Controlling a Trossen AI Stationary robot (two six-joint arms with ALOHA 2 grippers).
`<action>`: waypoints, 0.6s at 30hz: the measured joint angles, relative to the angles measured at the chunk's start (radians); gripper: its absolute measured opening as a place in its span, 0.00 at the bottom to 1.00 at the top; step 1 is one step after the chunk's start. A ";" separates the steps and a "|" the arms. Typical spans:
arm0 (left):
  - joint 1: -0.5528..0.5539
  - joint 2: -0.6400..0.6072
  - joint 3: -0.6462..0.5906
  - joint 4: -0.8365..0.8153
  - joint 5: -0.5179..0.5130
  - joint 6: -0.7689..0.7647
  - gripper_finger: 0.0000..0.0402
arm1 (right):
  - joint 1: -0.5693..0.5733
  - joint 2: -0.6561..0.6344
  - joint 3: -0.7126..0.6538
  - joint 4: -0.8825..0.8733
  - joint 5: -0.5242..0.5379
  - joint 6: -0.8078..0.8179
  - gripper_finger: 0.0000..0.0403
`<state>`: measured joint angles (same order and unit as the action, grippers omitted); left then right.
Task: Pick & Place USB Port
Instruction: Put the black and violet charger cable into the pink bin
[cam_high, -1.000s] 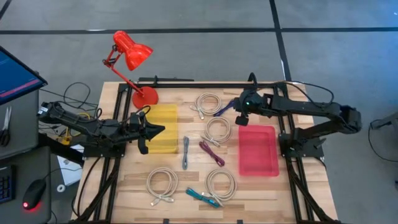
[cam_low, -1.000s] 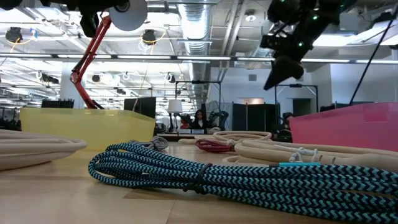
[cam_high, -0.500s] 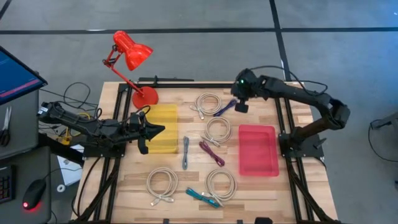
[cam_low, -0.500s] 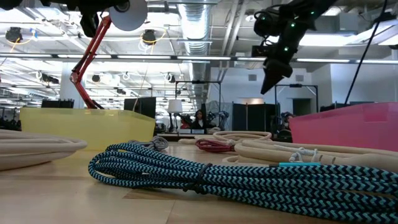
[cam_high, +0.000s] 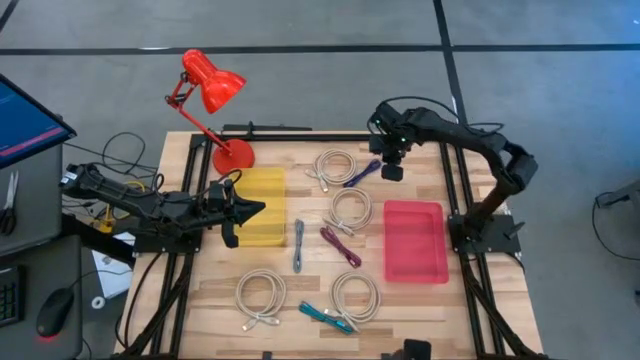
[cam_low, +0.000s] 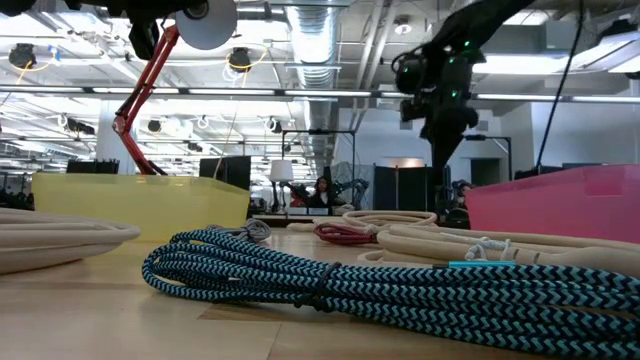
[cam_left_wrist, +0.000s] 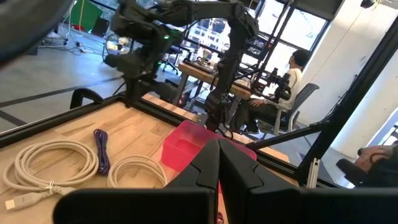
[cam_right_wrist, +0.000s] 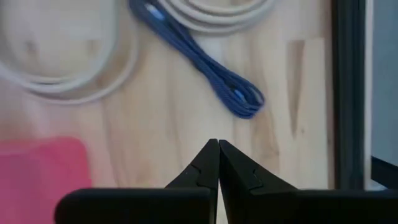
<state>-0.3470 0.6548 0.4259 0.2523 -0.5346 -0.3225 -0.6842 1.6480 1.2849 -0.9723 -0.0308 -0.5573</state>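
Right gripper (cam_high: 393, 168) hangs over the far right part of the table (cam_high: 400, 300), fingers pressed together, holding nothing. In its wrist view the fingertips (cam_right_wrist: 214, 152) meet in a closed wedge over bare wood. Just ahead of that tip lies the blue cable (cam_right_wrist: 205, 59), a folded bundle, long axis running diagonally away from the gripper; its looped end is nearest the tip, the rest reaches off toward the white coils (cam_right_wrist: 68, 68). A corner of the pink bin (cam_right_wrist: 37, 171) shows to one side of the tip.

From above: blue cable (cam_high: 361, 173) sits just beside the right gripper, on its left-arm side, slanted between the far white coil (cam_high: 335, 166) and the gripper. Pink bin (cam_high: 415, 240) lies nearer the front, close by. Judgement: the right arm is much the nearer one; it needs a short shift toward the cable, fingers parted, set across the long axis.

Left gripper (cam_high: 240, 211) waits over the yellow bin (cam_high: 262, 205), well apart from the cable; fingers together at the tip in its wrist view (cam_left_wrist: 219, 163).

Other cables nearer the front: grey, magenta, teal (cam_high: 325, 317), more white coils. The white coils carry what look like USB plugs.

Far: red lamp (cam_high: 210, 95). No readable writing, labels or brands anywhere.
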 joint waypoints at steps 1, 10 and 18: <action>0.000 0.000 0.000 0.001 0.000 0.000 0.02 | 0.000 0.013 0.003 0.000 0.009 0.004 0.00; 0.000 0.000 0.000 0.001 0.000 0.000 0.02 | 0.036 0.114 0.032 0.066 0.038 0.009 0.05; 0.000 0.000 0.000 0.000 0.000 0.000 0.01 | 0.057 0.179 0.050 0.074 0.061 0.033 0.31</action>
<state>-0.3466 0.6545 0.4259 0.2528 -0.5346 -0.3222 -0.6276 1.8266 1.3354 -0.8978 0.0306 -0.5245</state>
